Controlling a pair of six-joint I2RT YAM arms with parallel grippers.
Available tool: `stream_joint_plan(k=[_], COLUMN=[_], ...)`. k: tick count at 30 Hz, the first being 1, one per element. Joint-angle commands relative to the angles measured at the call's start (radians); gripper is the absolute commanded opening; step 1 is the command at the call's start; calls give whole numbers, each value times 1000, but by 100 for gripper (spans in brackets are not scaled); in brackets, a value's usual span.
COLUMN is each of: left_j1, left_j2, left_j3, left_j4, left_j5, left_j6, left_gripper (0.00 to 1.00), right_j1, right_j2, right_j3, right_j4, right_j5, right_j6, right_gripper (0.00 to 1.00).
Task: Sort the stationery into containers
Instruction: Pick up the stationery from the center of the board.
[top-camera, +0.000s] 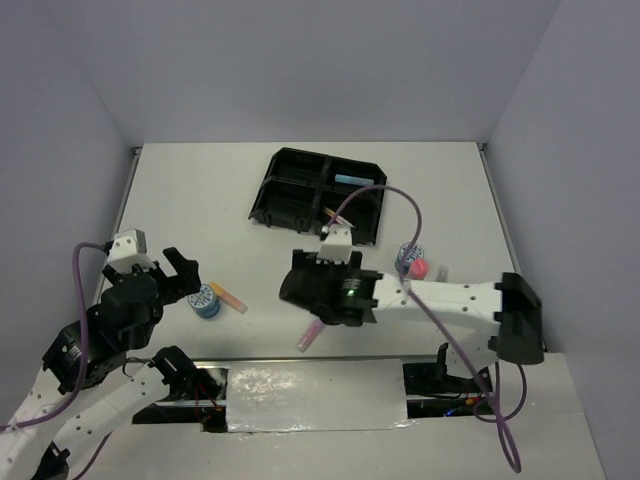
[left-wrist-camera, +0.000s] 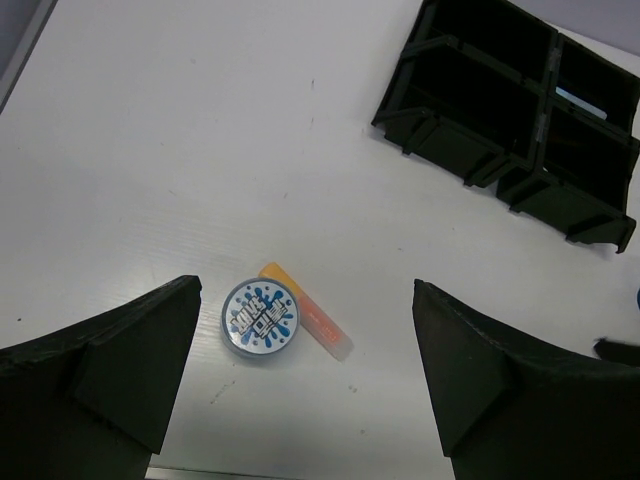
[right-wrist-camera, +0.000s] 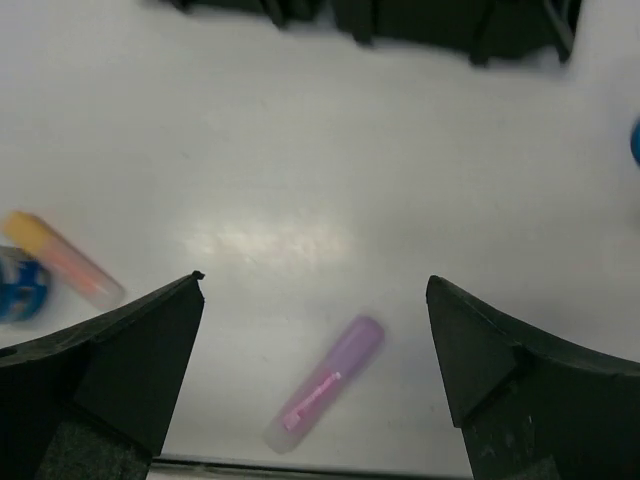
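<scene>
Wide-open and empty, left end effector (left-wrist-camera: 305, 287) and right end effector (right-wrist-camera: 315, 285) hang on the near side of the tray (top-camera: 268, 195), a tape roll (left-wrist-camera: 261, 317) touching an orange marker (left-wrist-camera: 318, 322) off its near-left corner, a purple marker (right-wrist-camera: 325, 385) well off its near edge, a blue marker (top-camera: 353, 180) in its far-right compartment.

left arm (top-camera: 100, 400), right arm (top-camera: 455, 296): white tubes, black joints | left tool (top-camera: 190, 277), right tool (top-camera: 292, 290): black, wedge-shaped fingers | cables (top-camera: 412, 215): purple, behind each tool | white box (top-camera: 128, 247) behind left tool | green light (top-camera: 351, 293) behind right tool
</scene>
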Motion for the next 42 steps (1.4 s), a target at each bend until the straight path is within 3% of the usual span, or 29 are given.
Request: stream_joint_plan(k=[1,3,7,8,11,14,18,24,28,29,30,31,34,35,36,39,40,42], left_j1=[11,11,11,11,11,11,11,11,11,11,11,11,11,11,11,11,11,11], left_j2=[12,8,-23,-40,-64,-77,-78,-89,-97,-98,-97,-98,-107,-109,-110,-110,-107,-101], left_j3=[14,14,14,14,14,13,14,13,11,11,13,13,11,11,10,8,8,8], left_j4=[19,19,11,13,10,8,8,11,14,13,13,13,14,14,17,23,23,23], left_j5=[-3,-3,-16,-14,-17,-22,-20,-17,-14,-14,-14,-16,-14,-14,-13,-5,-5,-2], left_j6=[3,1,-10,-10,-16,-17,-16,-14,-13,-13,-13,-13,-13,-10,-8,-3,-2,3], left_gripper=[99,99,99,99,99,99,99,99,99,99,99,99,99,99,99,99,99,99], right_j1=[83,137,170,170,144,110,113,122,119,119,116,108,73,52,23,-148,-201,-335], right_j2=[142,246,328,311,252,244,348,385,383,386,388,389,331,255,206,-9,-52,-134], right_j3=[47,83,87,57,-91,-179,-117,-141,-135,-132,-130,-129,-211,-251,-286,-369,-356,-292], right_j4=[-365,-467,-426,-374,-2,148,94,133,142,148,154,140,393,518,749,974,981,870], right_j5=[127,125,91,67,-35,-126,-163,-203,-194,-193,-183,-176,-182,-215,-275,-623,-844,-1013], right_j6=[522,626,619,589,391,336,354,369,349,340,331,347,115,-9,-263,-672,-757,-1017], right_gripper=[99,96,90,89,83,80,79,55,54,43,5,0,0,0,0,0,0,0])
